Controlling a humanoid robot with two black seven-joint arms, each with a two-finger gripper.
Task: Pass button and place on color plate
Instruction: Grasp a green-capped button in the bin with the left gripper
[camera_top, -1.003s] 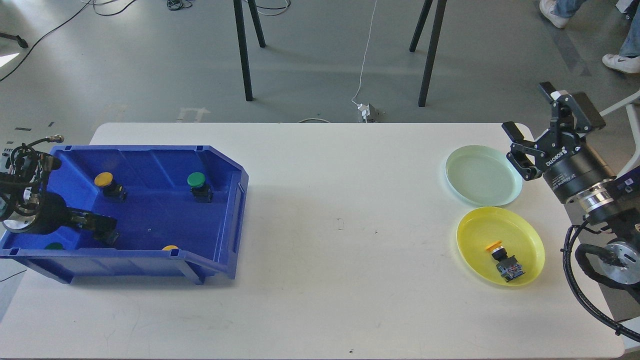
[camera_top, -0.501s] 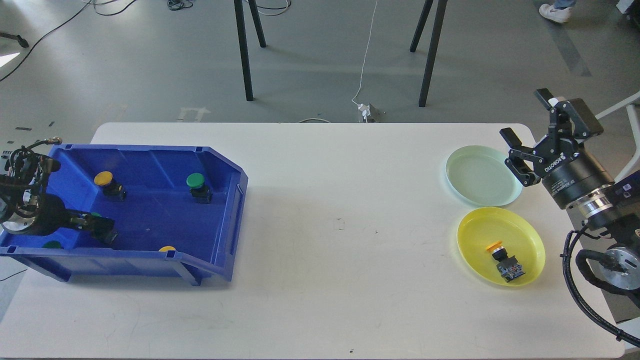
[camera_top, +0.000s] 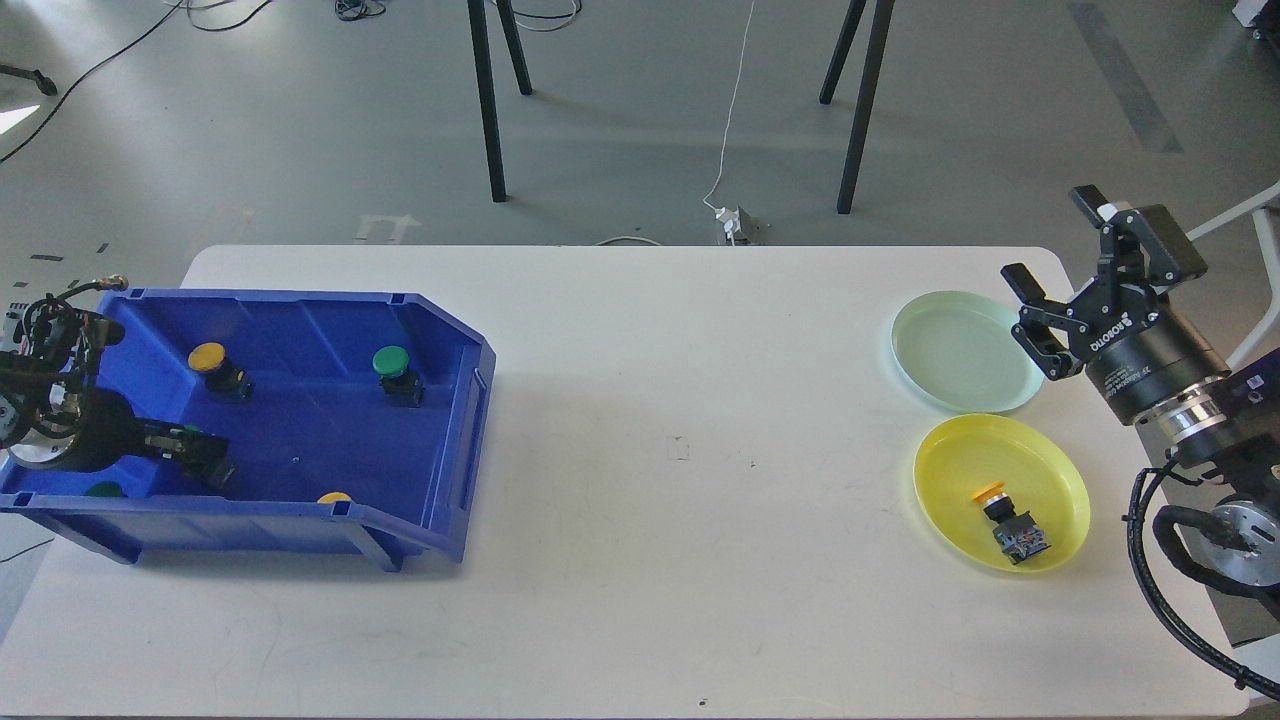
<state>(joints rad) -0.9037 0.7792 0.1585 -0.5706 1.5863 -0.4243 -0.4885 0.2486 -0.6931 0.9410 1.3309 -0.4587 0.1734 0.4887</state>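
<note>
A blue bin (camera_top: 300, 320) at the left holds a yellow button (camera_top: 208, 358), a green button (camera_top: 392, 362), and a green one (camera_top: 104, 490) and a yellow one (camera_top: 335, 497) half hidden by its front wall. My left gripper (camera_top: 203, 462) is low inside the bin, dark, with a speck of green beside its fingers. I cannot tell whether it holds anything. My right gripper (camera_top: 1052, 242) is open and empty, above the right edge of the pale green plate (camera_top: 960, 350). The yellow plate (camera_top: 960, 460) holds a yellow button (camera_top: 1008, 518).
The white table (camera_top: 680, 350) spans the view between the bin and the plates. Black stand legs (camera_top: 488, 110) and a white cable (camera_top: 735, 100) are on the floor behind the table. My right arm's cables (camera_top: 1170, 590) hang off the table's right edge.
The bin has shifted slightly toward the left. A green speck now shows at my left gripper. My right gripper has drawn back a little and stays open.
</note>
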